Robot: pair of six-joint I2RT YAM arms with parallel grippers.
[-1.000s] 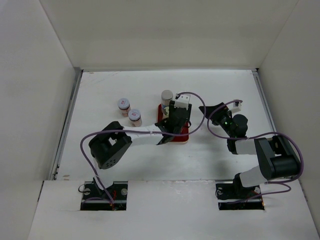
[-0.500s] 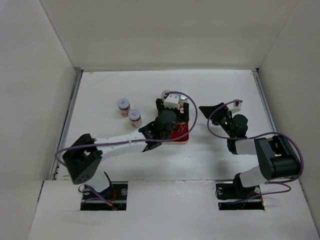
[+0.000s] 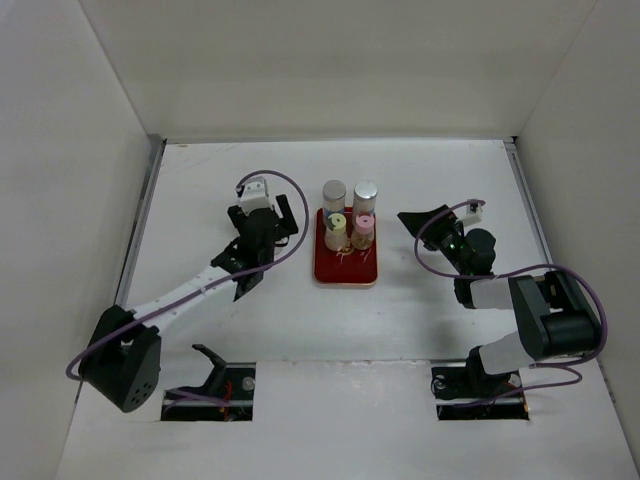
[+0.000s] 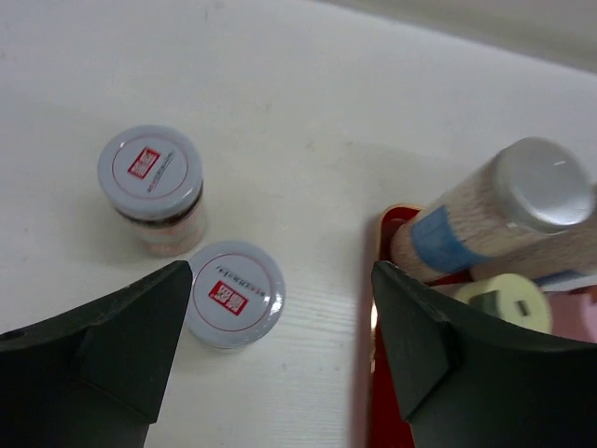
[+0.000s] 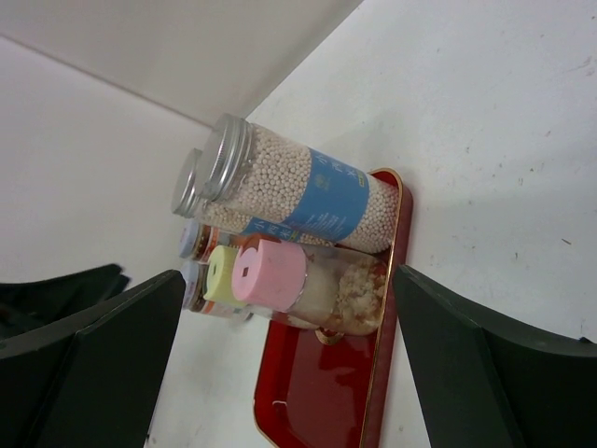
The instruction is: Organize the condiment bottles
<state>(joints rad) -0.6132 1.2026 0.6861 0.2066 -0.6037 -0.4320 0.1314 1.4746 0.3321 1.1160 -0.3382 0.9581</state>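
Beneath my left jaws, spread wide and empty, the nearer white-lidded jar (image 4: 233, 294) stood upright on the bench (image 4: 308, 112), its twin (image 4: 151, 187) just beyond; my right jaws, likewise gaping empty, sat well apart.

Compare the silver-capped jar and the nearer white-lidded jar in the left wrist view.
The silver-capped jar is tall with a blue label; the nearer white-lidded jar is short, with a red mark on its lid. The first stands on the red tray; the second on the table. Both are upright cylinders.
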